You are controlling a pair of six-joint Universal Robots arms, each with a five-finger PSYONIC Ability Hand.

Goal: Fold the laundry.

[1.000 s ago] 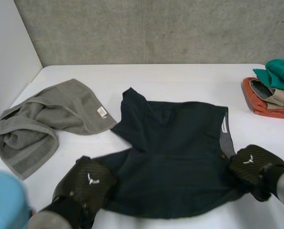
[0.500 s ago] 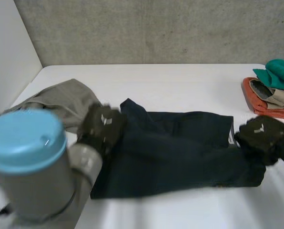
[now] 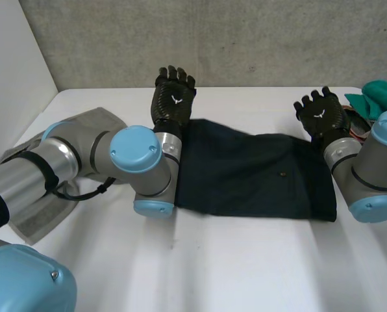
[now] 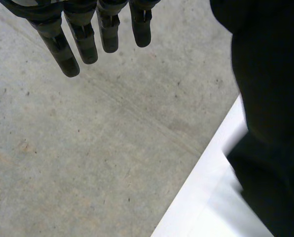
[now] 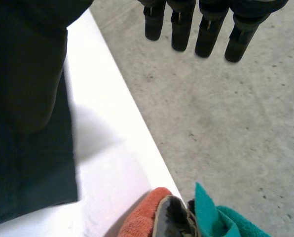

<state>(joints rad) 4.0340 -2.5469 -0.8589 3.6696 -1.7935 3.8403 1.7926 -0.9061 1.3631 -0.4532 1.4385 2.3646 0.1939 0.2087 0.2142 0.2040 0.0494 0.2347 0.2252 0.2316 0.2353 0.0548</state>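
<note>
Head view has 1 dark navy garment (image 3: 258,172) lying folded into a flat rectangle mid-counter (image 3: 245,260), its left end hidden behind the left arm (image 3: 102,156). That arm also covers much of 1 grey towel (image 3: 93,123) at the left. At the far right, 1 pile (image 5: 144,219) of 3 cloths, orange, beige and teal, is cut off. Left hand (image 3: 174,97) and right hand (image 3: 320,114) hover by the garment's far corners, fingers straight and spread, holding nothing.

The right robot hand (image 5: 181,29) extends straight fingers.
</note>
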